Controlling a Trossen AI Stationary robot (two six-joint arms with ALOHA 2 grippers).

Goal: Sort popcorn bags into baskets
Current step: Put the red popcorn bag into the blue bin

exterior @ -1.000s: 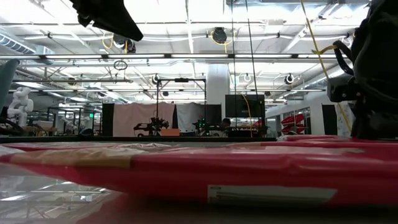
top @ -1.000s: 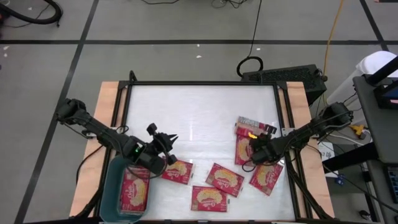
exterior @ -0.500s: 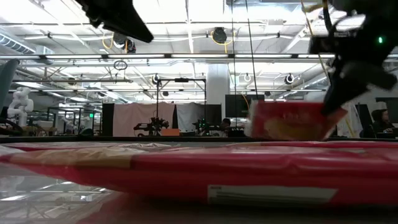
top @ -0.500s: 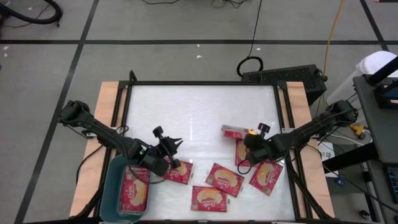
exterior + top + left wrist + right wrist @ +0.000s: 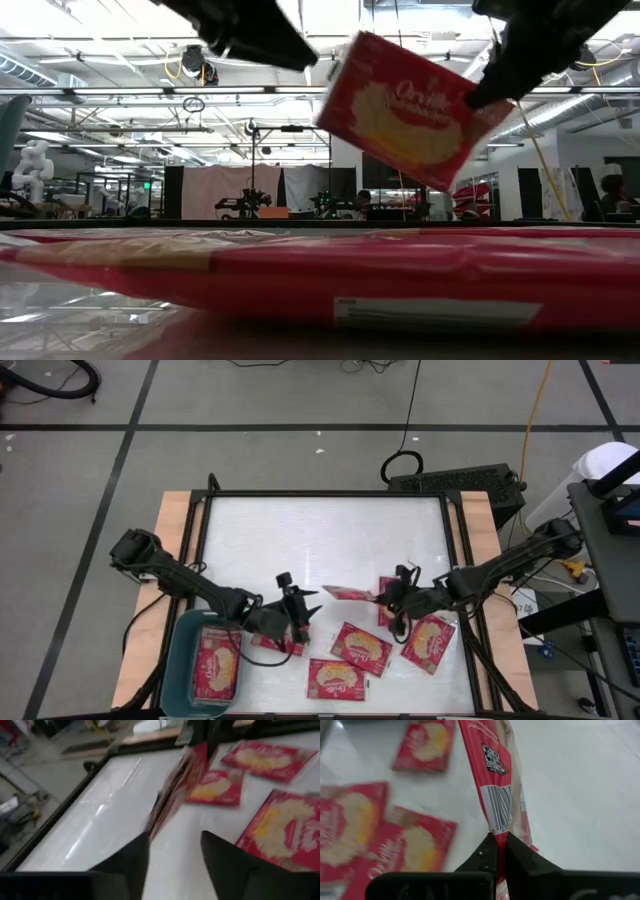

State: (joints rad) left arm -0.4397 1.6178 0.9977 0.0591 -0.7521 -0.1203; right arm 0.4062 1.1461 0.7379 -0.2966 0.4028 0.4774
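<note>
Right gripper (image 5: 383,597) was clamped on one popcorn bag (image 5: 347,593), held up over the table mid-way btwn both arms. Teal basket (image 5: 178,660) sat at the near-left corner w/ bags inside; other bags lay flat nearby. Left gripper (image 5: 303,611) stood parted, empty, close by. Step looked like a handover; next needed my left jaws round the bag's free edge

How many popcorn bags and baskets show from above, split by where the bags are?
Held popcorn bag, in the right gripper: 1
Loose popcorn bags on the table: 5
Binned popcorn bag showing: 1
Teal basket: 1
Total: 7 bags and 1 basket, 8 things.
</note>
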